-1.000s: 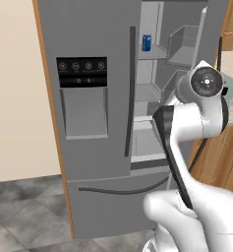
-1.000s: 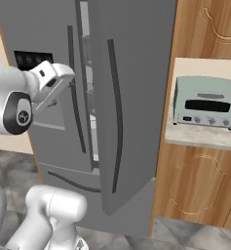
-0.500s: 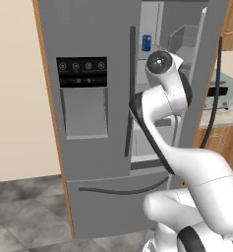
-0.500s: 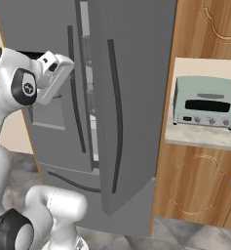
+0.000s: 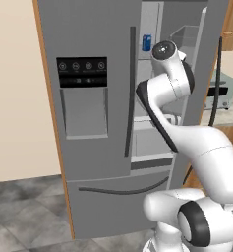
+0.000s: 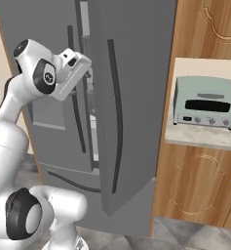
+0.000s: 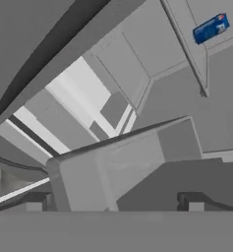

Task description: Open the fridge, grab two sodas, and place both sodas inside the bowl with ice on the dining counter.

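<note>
The grey steel fridge (image 5: 96,142) has its left door with the black dispenser panel (image 5: 82,72) closed. Its right door (image 6: 136,97) is swung partly open. One soda, a blue can (image 5: 146,42), stands on an upper shelf inside; in the hand view the blue can (image 7: 210,28) lies at the upper right, far off. My gripper (image 7: 113,204) is open, fingertips wide apart with nothing between them. It points into the fridge interior from just outside the opening. From the right, the hand (image 6: 73,72) is raised at the gap between the doors. The bowl and the dining counter are out of view.
A pale green toaster oven (image 6: 204,101) sits on the wall counter (image 6: 204,139) right of the fridge, with wooden cabinets (image 6: 200,185) above and below. The open door stands between my arm and that counter. Pale shelves and bins (image 7: 132,162) sit inside the fridge.
My arm has swung left and up, bringing the hand from beside the open door to the fridge opening. The jaws stayed open. The fridge and can have not moved.
</note>
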Robot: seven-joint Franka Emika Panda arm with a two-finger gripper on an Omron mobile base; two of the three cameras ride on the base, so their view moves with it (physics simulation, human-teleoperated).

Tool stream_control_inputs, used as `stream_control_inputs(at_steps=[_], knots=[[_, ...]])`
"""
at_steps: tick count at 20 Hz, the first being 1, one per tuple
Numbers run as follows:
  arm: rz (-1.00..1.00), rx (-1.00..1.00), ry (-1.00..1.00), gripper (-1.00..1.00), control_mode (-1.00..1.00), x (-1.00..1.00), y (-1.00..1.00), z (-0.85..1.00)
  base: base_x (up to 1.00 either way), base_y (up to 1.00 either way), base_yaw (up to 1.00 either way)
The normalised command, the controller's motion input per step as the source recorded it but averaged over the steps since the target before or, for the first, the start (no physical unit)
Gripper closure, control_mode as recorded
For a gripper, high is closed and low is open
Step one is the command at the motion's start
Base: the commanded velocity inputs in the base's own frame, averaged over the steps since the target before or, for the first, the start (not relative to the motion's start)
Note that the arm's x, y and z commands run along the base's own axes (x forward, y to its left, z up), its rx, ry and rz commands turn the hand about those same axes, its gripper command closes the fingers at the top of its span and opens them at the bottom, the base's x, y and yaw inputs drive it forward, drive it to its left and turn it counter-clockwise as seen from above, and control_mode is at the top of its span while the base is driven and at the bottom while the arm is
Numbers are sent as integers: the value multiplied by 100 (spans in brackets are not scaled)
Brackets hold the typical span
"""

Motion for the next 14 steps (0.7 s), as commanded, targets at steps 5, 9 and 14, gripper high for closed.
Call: stream_control_inputs(at_steps=[5, 9, 14], knots=[[-6, 0, 6, -100, -100, 1, -74, -19, 0, 0, 0], [-9, 0, 6, -100, -100, -2, -88, -19, 0, 0, 0], [-11, 1, 8, -100, -100, -10, -98, -11, 0, 0, 0]])
